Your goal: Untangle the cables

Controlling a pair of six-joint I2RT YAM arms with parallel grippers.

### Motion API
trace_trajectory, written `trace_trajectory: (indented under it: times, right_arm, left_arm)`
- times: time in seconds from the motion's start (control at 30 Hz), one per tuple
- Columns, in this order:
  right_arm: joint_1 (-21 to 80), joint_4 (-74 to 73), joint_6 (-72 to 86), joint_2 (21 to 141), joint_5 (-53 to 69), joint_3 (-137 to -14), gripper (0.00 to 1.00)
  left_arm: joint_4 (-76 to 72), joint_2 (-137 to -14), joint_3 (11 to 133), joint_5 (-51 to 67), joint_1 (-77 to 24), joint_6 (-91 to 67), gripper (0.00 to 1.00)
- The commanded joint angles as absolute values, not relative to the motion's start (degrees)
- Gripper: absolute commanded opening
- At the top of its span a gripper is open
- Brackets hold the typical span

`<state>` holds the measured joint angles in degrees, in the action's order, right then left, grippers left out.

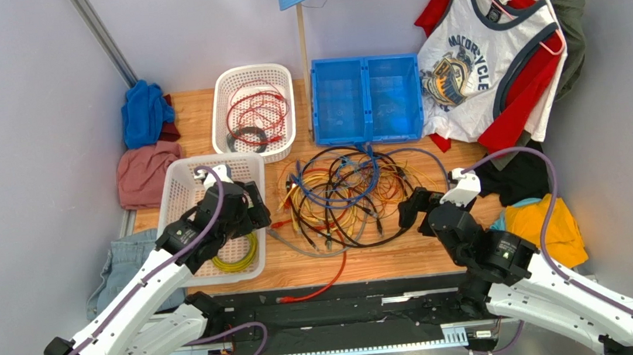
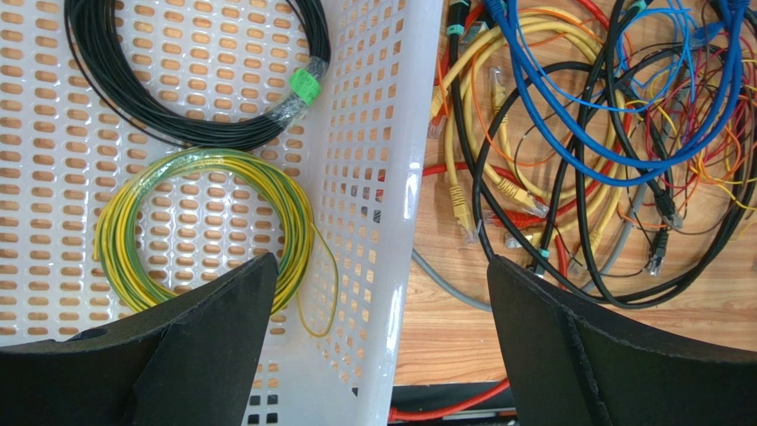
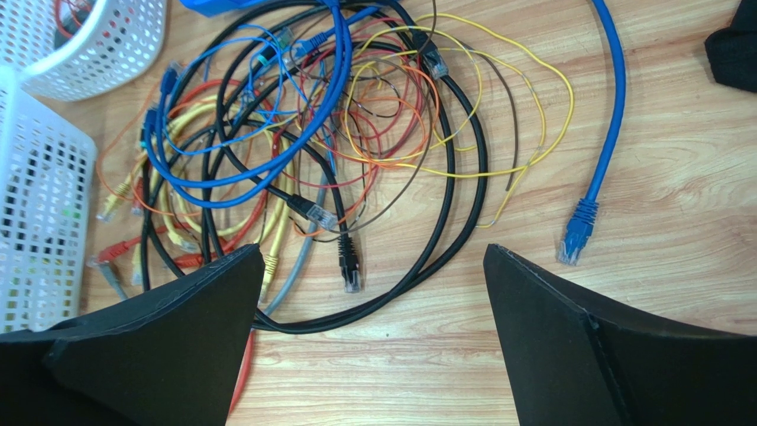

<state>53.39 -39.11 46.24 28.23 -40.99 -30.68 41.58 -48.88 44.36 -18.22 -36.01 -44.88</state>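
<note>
Trouble starts at the left gripper (image 2: 378, 266): spread wide and empty, it hangs astride the right wall of the near white basket (image 2: 382, 133). A straight descent would likely strike the plastic rim or catch the yellow-green coil (image 2: 204, 222) inside, rather than reach the cables (image 1: 344, 192) heaped on the wood just right of that basket. The right gripper (image 3: 373, 257), equally wide and empty, hovers at the heap's near right edge — closing on several strands at once could pull the knot tighter. Both arms reach forward from the near edge with wrists tipped down, the right angled left toward the heap.
</note>
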Motion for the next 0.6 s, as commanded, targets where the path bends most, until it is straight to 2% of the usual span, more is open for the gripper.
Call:
trace_trajectory:
  times: [0.0,0.2,0.37,0.57]
  right_arm:
    - [53.3,-36.8,43.3,29.7,-40.6,-31.3,1.00]
    - [53.3,-36.9,48.5,27.9,-45.3,-30.1,0.98]
    - [53.3,-32.5,41.6,23.2,-38.2,-27.8,0.99]
    - [53.3,-32.7,40.5,22.8,-36.4,-27.3,0.99]
  left_arm:
    - [39.5,-48.4,43.6,-16.9,-36.1,-45.6,0.97]
    - [38.8,-47.7,42.6,-16.3,-36.1,-45.4,0.97]
    - [38.1,-47.5,41.7,-15.7,-36.0,-44.9,0.97]
    - [31.7,-50.5,42.3,-9.5,-36.1,-41.1,0.95]
